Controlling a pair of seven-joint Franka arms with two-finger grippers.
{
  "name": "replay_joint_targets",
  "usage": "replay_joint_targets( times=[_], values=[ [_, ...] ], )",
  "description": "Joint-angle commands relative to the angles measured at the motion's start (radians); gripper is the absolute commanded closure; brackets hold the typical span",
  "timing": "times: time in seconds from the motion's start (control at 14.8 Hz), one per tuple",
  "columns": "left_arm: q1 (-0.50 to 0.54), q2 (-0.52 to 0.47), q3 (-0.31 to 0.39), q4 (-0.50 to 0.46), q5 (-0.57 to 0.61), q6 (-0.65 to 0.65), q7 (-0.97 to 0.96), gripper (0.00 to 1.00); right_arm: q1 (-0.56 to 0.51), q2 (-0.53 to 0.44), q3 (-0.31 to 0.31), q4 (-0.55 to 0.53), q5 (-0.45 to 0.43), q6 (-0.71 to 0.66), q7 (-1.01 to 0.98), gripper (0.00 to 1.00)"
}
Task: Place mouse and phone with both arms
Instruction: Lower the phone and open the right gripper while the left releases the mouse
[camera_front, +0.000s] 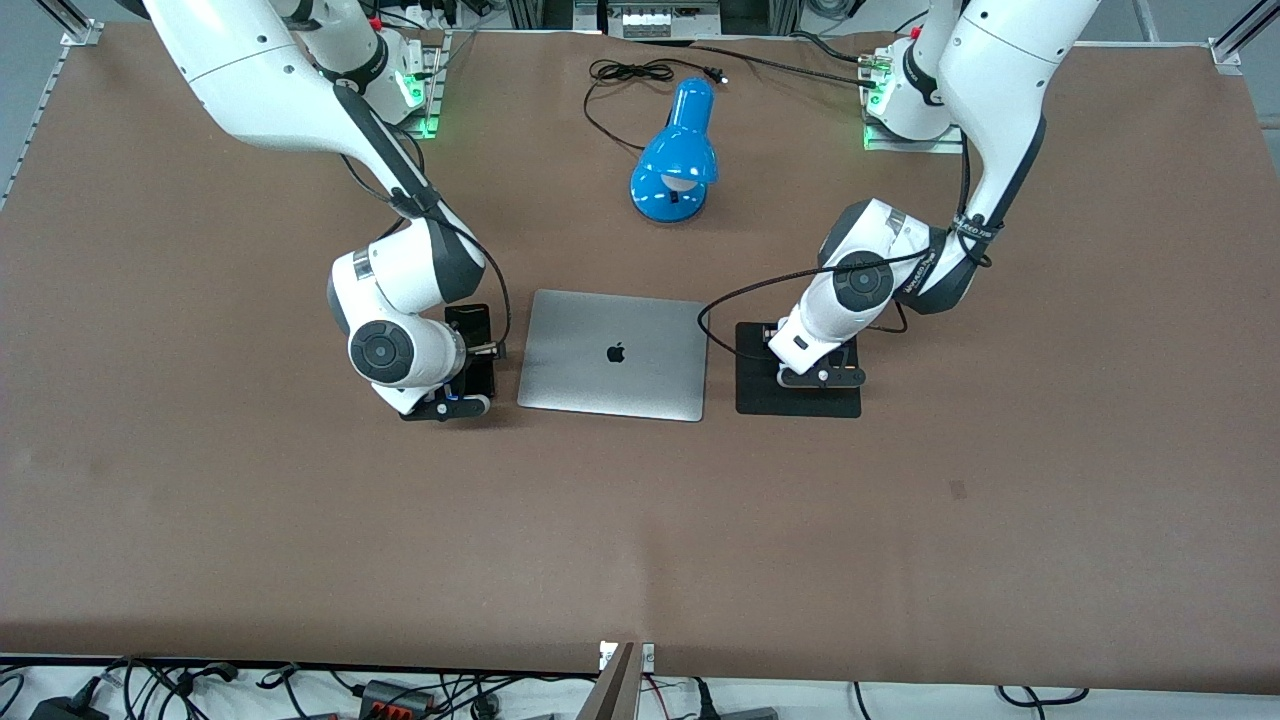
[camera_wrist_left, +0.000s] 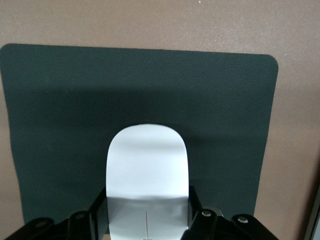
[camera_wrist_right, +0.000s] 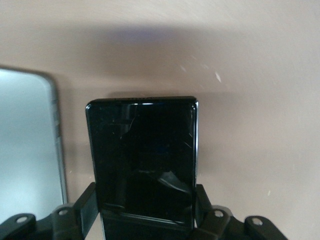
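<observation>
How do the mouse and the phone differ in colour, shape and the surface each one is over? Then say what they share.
Colour: the mouse is white, the phone black.
Shape: the mouse is rounded at its end; the phone is a flat rectangle with square corners.
Surface: the mouse is over the black pad; the phone is over bare brown table beside the laptop.
Shared: each sits between a gripper's fingers, the mouse in the left gripper, the phone in the right gripper.

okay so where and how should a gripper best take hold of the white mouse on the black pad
By its two long sides, from straight above. The mouse is a low, smooth oval on the black pad, so only its narrow width fits between fingers. The left gripper brackets it exactly so.
</observation>
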Motion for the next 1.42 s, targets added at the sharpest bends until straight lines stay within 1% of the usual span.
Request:
replay_joint_targets(
  times=[0.0,0.07,0.14,0.2,0.34,0.41,0.47,0.54,0.61,0.68,0.81,0.95,1.02,1.08,1.15,1.29,1.36],
  values=[
    [-0.001,0.003,-0.002,-0.007,0.012,0.031,-0.023,0.56,0.000,-0.026,-0.004,-0.073,-0.005,0.053,0.102,0.79],
    [-0.001,0.010,-0.002,-0.006,0.015,0.032,-0.021,0.52,0.000,-0.027,-0.004,-0.096,-0.004,0.089,0.103,0.79],
    [-0.001,0.014,-0.002,-0.003,0.016,0.035,-0.023,0.30,0.006,-0.023,-0.004,-0.103,-0.005,0.120,0.135,0.79],
    [-0.001,0.014,-0.004,-0.003,0.016,0.035,-0.023,0.00,0.018,-0.017,-0.004,-0.109,-0.007,0.149,0.166,0.79],
    [-0.001,0.008,-0.004,0.000,0.016,0.027,-0.040,0.00,0.039,-0.015,-0.005,-0.120,-0.007,0.179,0.174,0.79],
    [0.000,0.008,-0.004,0.002,0.016,0.026,-0.041,0.00,0.032,-0.017,-0.004,-0.120,-0.008,0.179,0.171,0.74],
    [0.002,0.004,-0.004,0.002,0.016,0.023,-0.041,0.00,0.029,-0.020,-0.004,-0.118,-0.007,0.173,0.174,0.31],
    [0.005,-0.009,-0.004,0.005,0.016,0.021,-0.041,0.00,0.029,-0.027,-0.005,-0.115,-0.005,0.168,0.177,0.00],
    [0.011,-0.024,-0.004,0.017,0.016,-0.001,-0.040,0.00,0.029,-0.044,-0.007,-0.112,-0.005,0.150,0.177,0.00],
    [0.015,-0.035,-0.004,0.038,0.016,-0.053,-0.037,0.00,0.029,-0.067,-0.008,-0.107,-0.005,0.124,0.177,0.00],
    [0.017,-0.062,-0.002,0.123,0.016,-0.206,-0.028,0.00,0.020,-0.127,-0.010,-0.094,-0.005,0.058,0.176,0.00],
    [0.046,-0.076,0.002,0.231,0.017,-0.365,0.000,0.00,0.003,-0.207,-0.010,-0.089,-0.007,-0.001,0.166,0.00],
    [0.058,-0.076,0.002,0.300,0.017,-0.438,0.024,0.00,-0.008,-0.246,-0.010,-0.089,-0.008,-0.007,0.162,0.00],
    [0.067,-0.075,0.002,0.363,0.017,-0.501,0.063,0.00,-0.013,-0.276,-0.010,-0.065,-0.010,-0.011,0.144,0.00],
    [0.080,-0.075,0.002,0.418,0.017,-0.553,0.107,0.00,-0.029,-0.288,-0.011,-0.019,-0.010,-0.059,0.136,0.00],
    [0.106,-0.075,0.010,0.511,0.019,-0.632,0.200,0.00,-0.062,-0.276,-0.011,0.140,-0.010,-0.222,0.086,0.00],
    [0.138,-0.075,0.010,0.555,0.020,-0.670,0.256,0.00,-0.086,-0.273,-0.011,0.226,-0.010,-0.296,0.041,0.00]
  ],
)
